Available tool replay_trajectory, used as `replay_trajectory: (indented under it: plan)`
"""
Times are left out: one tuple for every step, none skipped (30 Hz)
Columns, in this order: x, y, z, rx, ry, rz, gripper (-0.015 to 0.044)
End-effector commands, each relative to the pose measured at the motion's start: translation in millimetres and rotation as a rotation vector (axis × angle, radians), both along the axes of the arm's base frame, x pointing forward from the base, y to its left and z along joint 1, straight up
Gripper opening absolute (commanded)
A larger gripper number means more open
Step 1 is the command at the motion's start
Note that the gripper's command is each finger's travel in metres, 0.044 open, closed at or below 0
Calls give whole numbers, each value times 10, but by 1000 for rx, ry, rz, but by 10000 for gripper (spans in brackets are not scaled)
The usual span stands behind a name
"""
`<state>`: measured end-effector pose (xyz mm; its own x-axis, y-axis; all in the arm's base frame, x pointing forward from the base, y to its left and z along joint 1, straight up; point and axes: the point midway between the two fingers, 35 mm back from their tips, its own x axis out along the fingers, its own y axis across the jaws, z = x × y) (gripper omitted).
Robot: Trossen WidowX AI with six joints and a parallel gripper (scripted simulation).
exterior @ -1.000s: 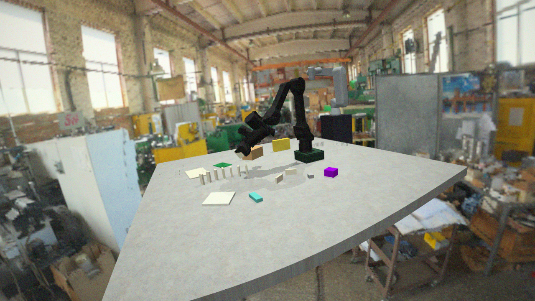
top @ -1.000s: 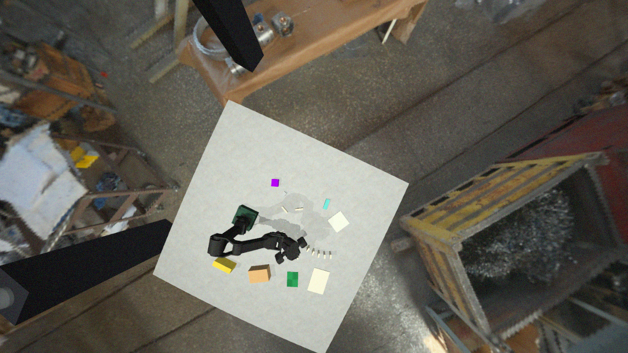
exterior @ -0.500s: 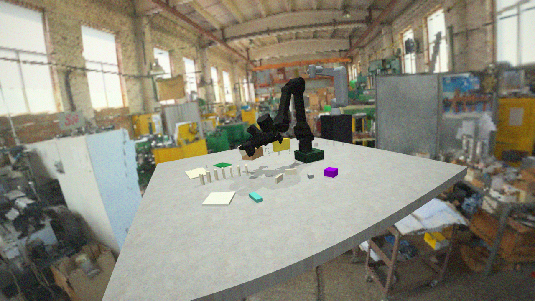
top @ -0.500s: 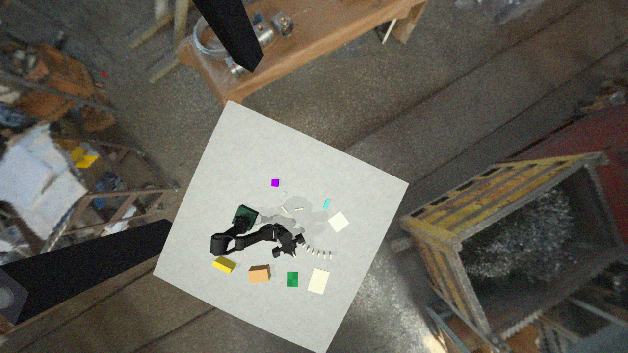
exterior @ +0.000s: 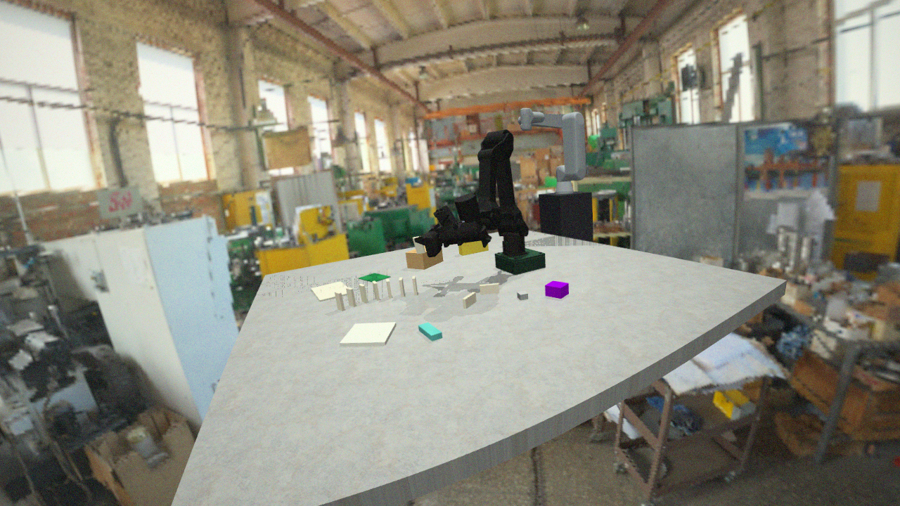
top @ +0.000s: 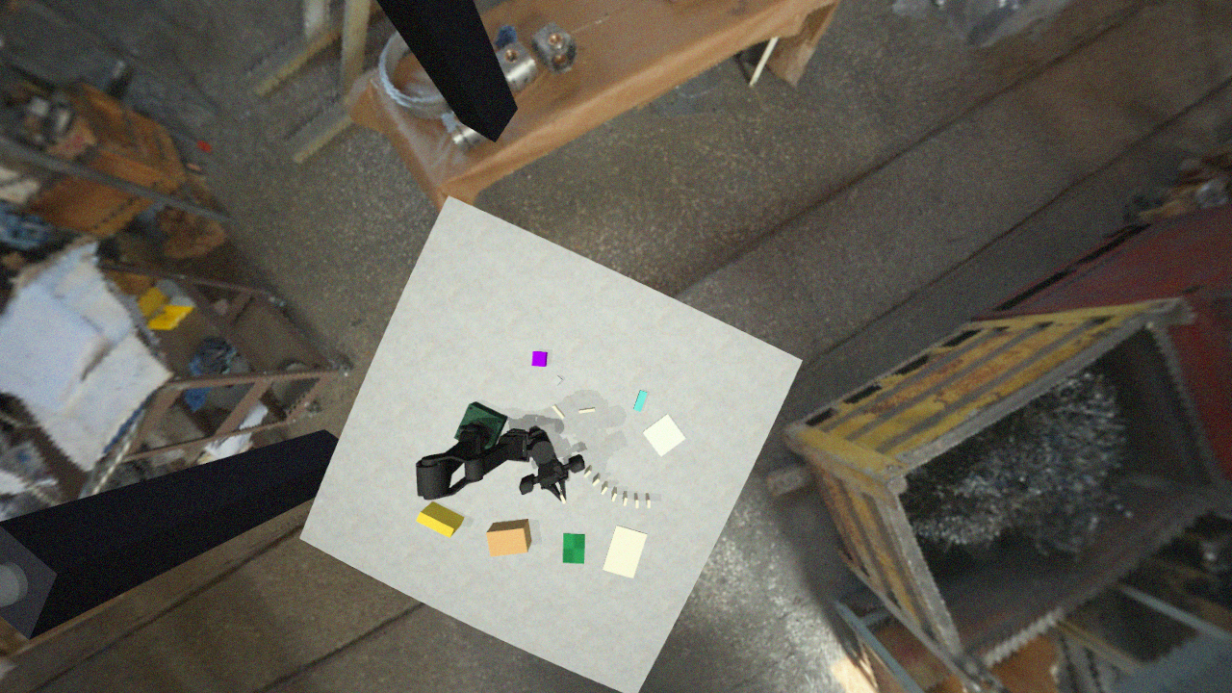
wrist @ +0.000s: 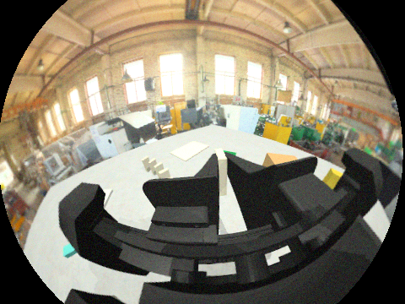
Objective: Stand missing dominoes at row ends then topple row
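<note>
Seven cream-coloured dominoes (top: 618,494) stand upright in a gently curving row on the pale grey table top (top: 482,284); two further cream dominoes (top: 586,410) lie flat beyond the row, well apart from it. My black parallel-jaw gripper (top: 559,494) is pressed together on one slim cream domino (wrist: 222,171), which the wrist view shows pinched between the fingers with its upper end standing clear above them. In the top view the piece sits just beside the near end of the row, on the side toward my dark green base (top: 480,422).

Assessment: the step in hand is placement of this piece at that end. I cannot tell from these views whether its lower edge is off the table.

Requirements for a sound placement, in my judgement:
- Turn the held piece so its broad face parallels its neighbour, following the curve of the row.
- Match the gap seen between the standing pieces; too close risks a knock on release.
- Descend straight, seat the bottom edge flat, then part the fingers slowly.
- Withdraw upward, not sideways, since the end piece stands near my fingers.

Bystanders noted: an orange-tan block (top: 508,536) and a flat green tile (top: 574,547) lie near my approach but apart from the row.
</note>
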<state>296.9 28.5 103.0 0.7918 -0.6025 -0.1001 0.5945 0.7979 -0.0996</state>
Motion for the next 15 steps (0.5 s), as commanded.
replay_trajectory:
  plan:
    - [-132,-38,12,-8,-29,-24,21]
    - [-168,-48,20,-7,-40,-31,21]
    - [-205,-59,27,-6,-50,-38,21]
    - [-242,-70,35,-4,-61,-45,21]
    - [-279,-82,42,-2,-71,-52,21]
    - [-317,-94,50,0,-81,-59,21]
    - [-355,-107,57,3,-90,-66,21]
    - [-394,-121,64,6,-100,-74,21]
    - [-433,-136,70,9,-109,-81,21]
    - [-472,-151,77,13,-118,-89,21]
    - [-511,-167,84,16,-126,-96,21]
    - [-550,-183,90,21,-135,-104,21]
    - [-583,-198,95,24,-141,-110,21]
    - [-602,-206,98,27,-145,-114,21]
    - [-609,-209,99,27,-147,-116,21]
